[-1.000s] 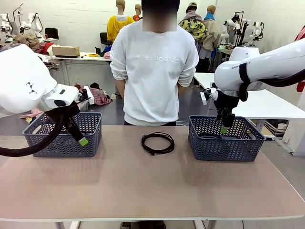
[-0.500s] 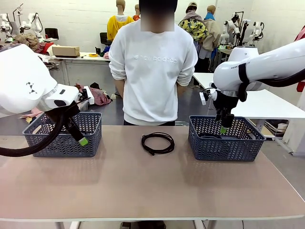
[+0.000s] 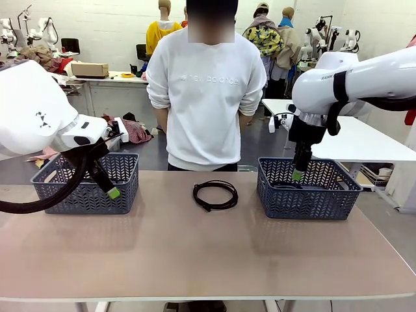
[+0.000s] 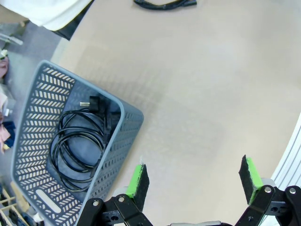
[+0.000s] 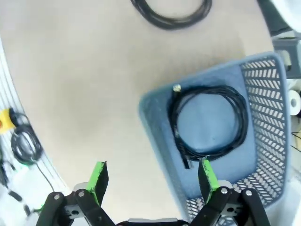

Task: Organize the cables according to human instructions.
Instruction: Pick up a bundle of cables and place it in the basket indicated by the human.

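One black cable [image 3: 215, 194] lies coiled on the table between the two grey baskets; its edge also shows as the table cable [image 4: 164, 4] and the same coil [image 5: 170, 14]. A second cable [image 4: 77, 146] lies inside the left basket [image 3: 84, 185]. A third cable [image 5: 209, 120] lies in the right basket [image 3: 305, 188]. My left gripper [image 4: 194, 178] hangs open in front of the left basket [image 4: 128, 117], high over the table, holding nothing. My right gripper [image 5: 154, 176] is open and empty above the near left edge of the right basket [image 5: 153, 127].
A person in a white sweatshirt [image 3: 207, 91] stands at the far side of the table, arms behind the back. The table's near half [image 3: 208, 253] is bare. My left arm's thick black hose [image 3: 39, 201] loops low at the left edge.
My right gripper has risen a little and shifted slightly left above the right basket. The left arm and the cables have not moved.
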Tool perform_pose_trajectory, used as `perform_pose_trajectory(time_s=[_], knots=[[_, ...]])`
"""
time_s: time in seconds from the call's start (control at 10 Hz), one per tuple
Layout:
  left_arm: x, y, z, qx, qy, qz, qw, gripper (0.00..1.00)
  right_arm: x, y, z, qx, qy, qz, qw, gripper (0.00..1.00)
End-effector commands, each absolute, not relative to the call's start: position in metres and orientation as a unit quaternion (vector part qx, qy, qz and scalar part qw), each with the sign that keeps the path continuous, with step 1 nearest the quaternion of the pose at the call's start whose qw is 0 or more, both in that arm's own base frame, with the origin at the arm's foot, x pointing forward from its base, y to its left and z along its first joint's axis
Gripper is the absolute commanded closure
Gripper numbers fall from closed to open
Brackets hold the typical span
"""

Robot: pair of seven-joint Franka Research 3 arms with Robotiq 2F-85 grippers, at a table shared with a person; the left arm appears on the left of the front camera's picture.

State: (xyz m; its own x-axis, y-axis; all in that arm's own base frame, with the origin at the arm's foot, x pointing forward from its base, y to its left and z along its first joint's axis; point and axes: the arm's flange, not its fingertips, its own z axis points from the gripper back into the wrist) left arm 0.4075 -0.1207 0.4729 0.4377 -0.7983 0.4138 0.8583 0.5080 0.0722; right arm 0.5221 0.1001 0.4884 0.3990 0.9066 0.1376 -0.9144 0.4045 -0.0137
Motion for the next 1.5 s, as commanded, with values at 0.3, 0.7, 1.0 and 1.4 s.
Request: perform_pose_trajectory(time_s=[0.3, 0.7, 1.0, 1.4], knots=[[0.407, -0.119, 0.473, -0.072, -0.203, -0.488, 0.846, 0.00, 0.455, 0.148, 0.481, 0.055, -0.204, 0.467, 0.859, 0.00], [0.407, -0.119, 0.473, -0.072, -0.203, -0.488, 0.846, 0.00, 0.429, 0.170, 0.476, 0.054, -0.223, 0.476, 0.849, 0.00], [0.407, -0.119, 0.473, -0.072, -0.203, -0.488, 0.846, 0.00, 0.432, 0.174, 0.477, 0.053, -0.214, 0.489, 0.844, 0.00], [0.407, -0.119, 0.473, -0.072, -0.203, -0.488, 0.846, 0.00, 0.432, 0.174, 0.477, 0.053, -0.214, 0.489, 0.844, 0.00]])
